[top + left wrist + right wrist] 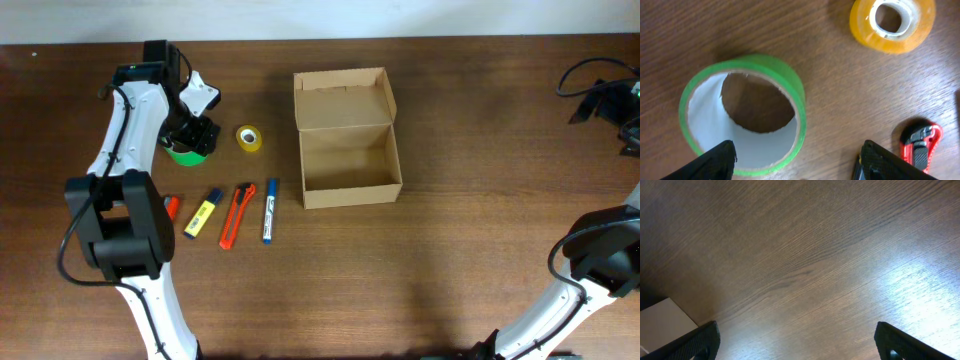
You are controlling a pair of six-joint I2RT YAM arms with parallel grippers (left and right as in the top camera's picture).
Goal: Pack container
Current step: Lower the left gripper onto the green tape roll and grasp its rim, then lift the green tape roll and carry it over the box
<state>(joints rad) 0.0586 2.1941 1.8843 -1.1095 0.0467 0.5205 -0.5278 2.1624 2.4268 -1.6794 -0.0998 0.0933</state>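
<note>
While the left jaws hang released over the green tape roll, one finger over its core, lower squarely so the wall sits between them before clenching. The container stands open on the desk at the roll's three o'clock. The right jaws are released and empty.

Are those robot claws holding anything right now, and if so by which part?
Nothing is held. The left gripper stands open over the green tape roll, not closed on it; the right gripper is open above the table.
</note>
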